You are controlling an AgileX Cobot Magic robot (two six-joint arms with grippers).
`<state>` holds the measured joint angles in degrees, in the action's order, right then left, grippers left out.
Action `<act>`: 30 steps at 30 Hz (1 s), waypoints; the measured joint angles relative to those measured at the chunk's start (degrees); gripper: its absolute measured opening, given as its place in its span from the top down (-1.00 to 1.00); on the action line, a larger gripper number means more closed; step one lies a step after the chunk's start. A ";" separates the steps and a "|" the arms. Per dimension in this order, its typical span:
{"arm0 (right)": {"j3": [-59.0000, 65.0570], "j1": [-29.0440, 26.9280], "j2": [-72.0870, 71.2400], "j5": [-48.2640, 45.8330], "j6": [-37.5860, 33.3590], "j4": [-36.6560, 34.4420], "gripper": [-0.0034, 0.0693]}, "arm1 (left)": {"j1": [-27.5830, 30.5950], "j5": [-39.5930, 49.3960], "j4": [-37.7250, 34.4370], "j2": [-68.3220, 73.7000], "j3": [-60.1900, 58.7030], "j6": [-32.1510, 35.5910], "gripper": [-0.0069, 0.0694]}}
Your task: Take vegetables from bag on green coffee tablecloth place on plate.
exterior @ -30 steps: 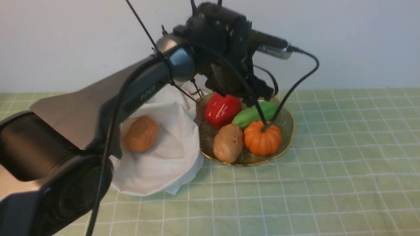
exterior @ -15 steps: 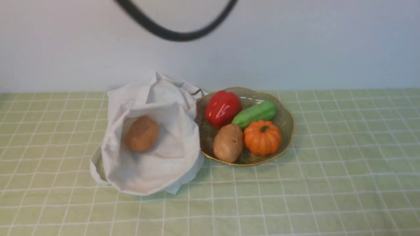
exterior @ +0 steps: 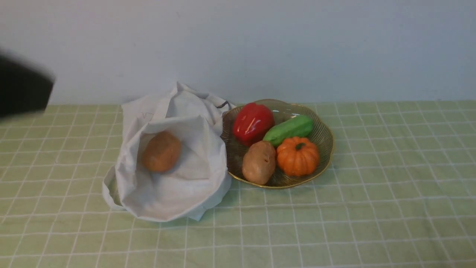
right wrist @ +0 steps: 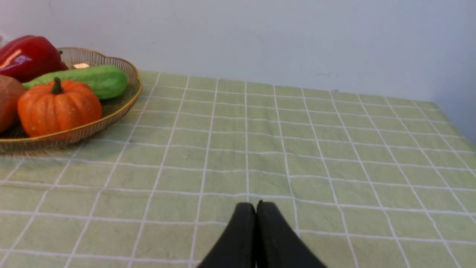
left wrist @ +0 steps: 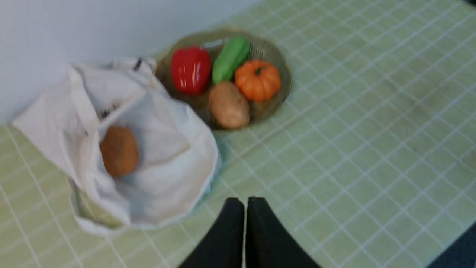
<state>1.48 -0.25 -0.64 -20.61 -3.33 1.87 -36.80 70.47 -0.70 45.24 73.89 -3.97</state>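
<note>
The green cucumber (exterior: pixel 288 129) lies in the brown glass plate (exterior: pixel 324 136) beside a red pepper (exterior: pixel 252 123), an orange pumpkin (exterior: pixel 297 155) and a brown potato (exterior: pixel 259 162). The white bag (exterior: pixel 174 186) lies open left of the plate, touching it, with another brown potato (exterior: pixel 161 151) inside. In the left wrist view my left gripper (left wrist: pixel 244 203) is shut and empty, high above the cloth, away from the bag (left wrist: pixel 171 175) and the plate (left wrist: pixel 284 80). My right gripper (right wrist: pixel 256 205) is shut and empty, low over the cloth right of the plate (right wrist: pixel 122 108) and the cucumber (right wrist: pixel 89 80).
The pale green checked tablecloth (exterior: pixel 390 193) covers the table up to a pale wall behind. A blurred dark part of the left arm (exterior: pixel 22 89) shows at the front view's left edge. The cloth's edge runs at the right in the right wrist view (right wrist: pixel 452 123).
The left arm, which reached over the plate a second ago, has pulled up and back to the left, out of most of the front view. The cucumber stays in the plate.
</note>
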 joint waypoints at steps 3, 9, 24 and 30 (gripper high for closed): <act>0.00 0.00 0.00 0.00 0.00 0.00 0.95 | 0.00 -12.52 -0.39 -11.59 -15.54 -3.64 0.83; 0.00 0.00 0.00 0.00 0.00 0.00 0.95 | 0.00 -39.41 1.97 -26.79 -41.01 -14.23 0.83; 0.00 0.00 0.00 0.00 0.00 0.00 0.95 | 0.00 -48.04 4.58 -26.38 -51.24 -18.19 0.83; 0.00 0.00 0.00 0.00 0.00 0.00 0.95 | 0.00 -47.98 4.98 -26.38 -51.24 -18.13 0.83</act>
<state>1.48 -0.25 -0.64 -20.61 -3.33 1.87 -36.80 22.49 4.29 18.86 22.65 -22.11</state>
